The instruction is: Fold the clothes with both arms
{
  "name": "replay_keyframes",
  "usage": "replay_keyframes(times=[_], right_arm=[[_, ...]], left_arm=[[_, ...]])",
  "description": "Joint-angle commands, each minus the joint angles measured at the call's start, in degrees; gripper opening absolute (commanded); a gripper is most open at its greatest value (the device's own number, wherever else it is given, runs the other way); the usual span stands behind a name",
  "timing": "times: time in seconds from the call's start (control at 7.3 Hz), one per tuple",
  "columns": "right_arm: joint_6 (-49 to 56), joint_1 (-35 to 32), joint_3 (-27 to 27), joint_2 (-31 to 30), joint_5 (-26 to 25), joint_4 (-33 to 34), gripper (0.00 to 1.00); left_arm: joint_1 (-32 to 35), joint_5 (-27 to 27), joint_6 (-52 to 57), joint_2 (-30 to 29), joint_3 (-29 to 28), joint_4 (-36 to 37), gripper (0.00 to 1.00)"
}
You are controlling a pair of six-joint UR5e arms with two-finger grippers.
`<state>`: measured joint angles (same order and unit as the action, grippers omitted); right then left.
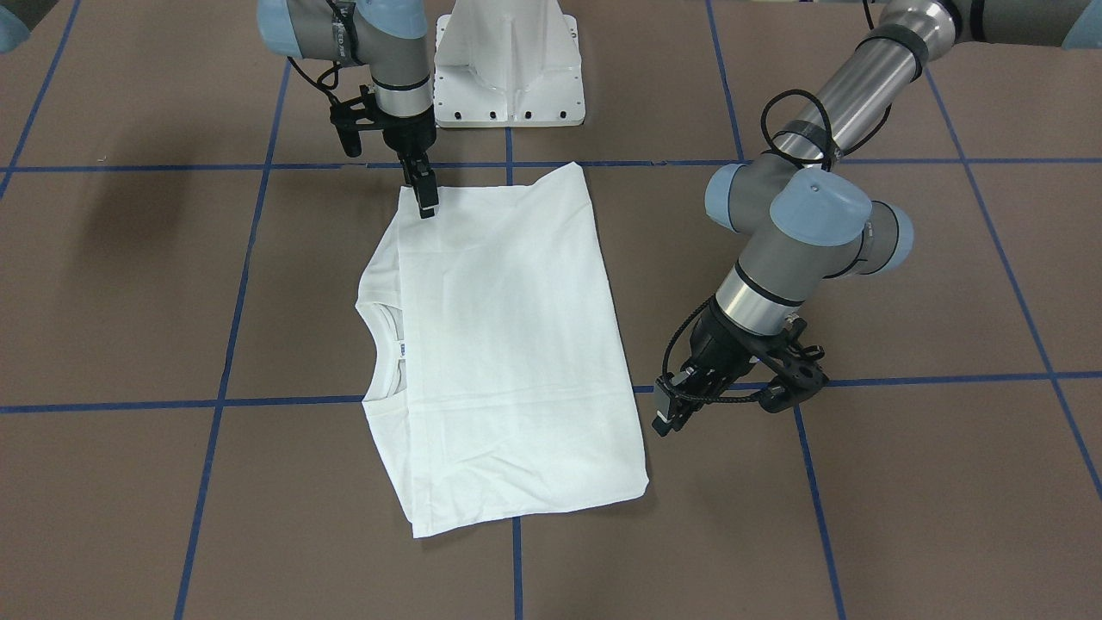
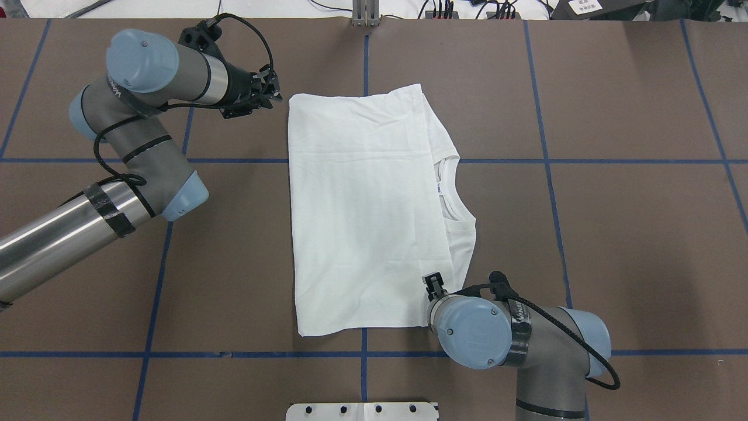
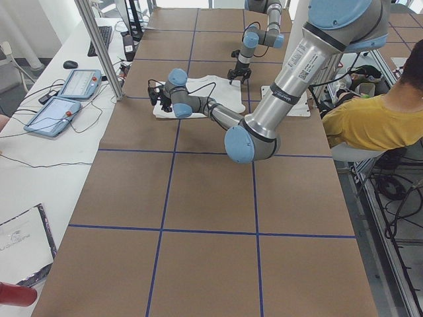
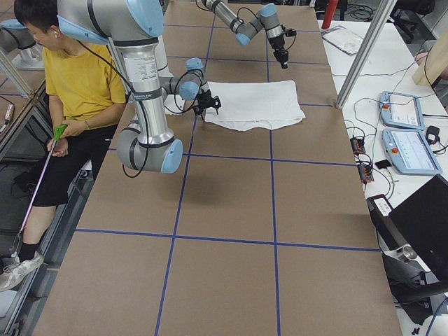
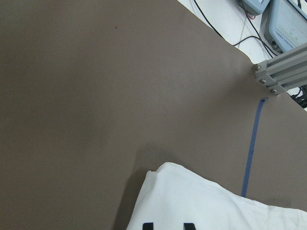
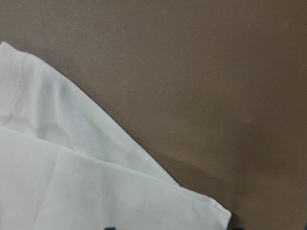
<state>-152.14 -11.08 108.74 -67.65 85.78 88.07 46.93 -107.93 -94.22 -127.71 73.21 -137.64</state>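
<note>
Shirt (image 2: pixel 362 216) sits half-folded mid-frame, more folds probably left; left tool (image 2: pixel 273 93) gapes empty, right tool (image 1: pixel 427 208) I can't tell.

The T-shirt (image 2: pixel 362 204) lies on the table (image 2: pixel 613 234) between left claw (image 2: pixel 270 93) and right claw (image 2: pixel 432 284).

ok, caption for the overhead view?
Folded white shirt; left end effector by its far corner, right end effector at its near corner.

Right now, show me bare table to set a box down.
In the overhead view, bare table right of the T-shirt, past its collar, and between its left edge and the left forearm. Crowded: left pincer at its far-left corner, right pincer at its near-right corner.
</note>
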Motion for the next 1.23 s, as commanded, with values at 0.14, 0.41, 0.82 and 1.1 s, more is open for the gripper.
replay_keyframes(times=[0.14,0.41,0.82,1.1], right_arm=[[-0.1,0.0,-0.1,0.2,0.1,0.0,0.2],[-0.1,0.0,0.1,0.2,0.4,-0.1,0.0],[-1.5,0.1,0.3,0.2,0.4,-0.2,0.0],[-1.5,-0.3,2.9,-0.5,0.7,0.0,0.0]], left_arm=[[0.0,0.0,0.0,0.0,0.1,0.0,0.33],[0.1,0.0,0.0,0.0,0.1,0.0,0.33],[0.1,0.0,-0.1,0.5,0.7,0.0,0.33],[0.1,-0.1,-0.2,0.8,1.6,0.1,0.33]])
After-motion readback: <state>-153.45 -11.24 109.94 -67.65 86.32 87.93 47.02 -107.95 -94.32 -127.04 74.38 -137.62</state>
